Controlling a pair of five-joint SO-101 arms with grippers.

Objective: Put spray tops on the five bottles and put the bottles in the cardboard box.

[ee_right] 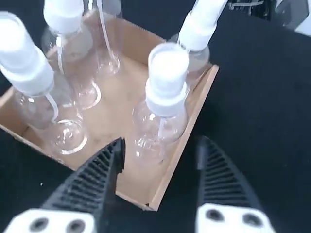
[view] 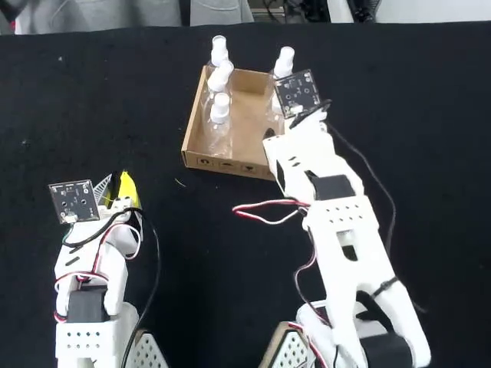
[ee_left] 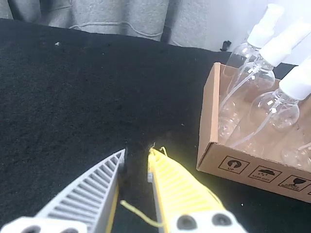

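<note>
The right arm (view: 337, 222) lay stretched forward across the black surface (view: 430, 107) to the near right corner of the cardboard box (view: 201, 157), with its wrist over the rim. The right claw (ee_right: 160, 143) gaped wide and gripped nothing. The nearest bottle (ee_right: 163, 111) stood just beyond the gap between its tips. The left arm (view: 92, 276) sat folded back, well apart from the box. The left claw (ee_left: 136, 154) pointed out over the surface, with only a narrow gap between its grey and yellow fingers (ee_left: 180, 189), and it held nothing.

The bottles (view: 220, 115) stood upright in the box, long axes vertical, white spray tops (ee_right: 167, 68) uppermost. The high view showed five tops, and the right arm's wrist covered one corner of the box. The right wrist view looked down into that corner and showed five bottles inside. The left wrist view caught the box's outer wall side-on, with at least three bottles rising above it and dip tubes visible through the clear plastic.
</note>
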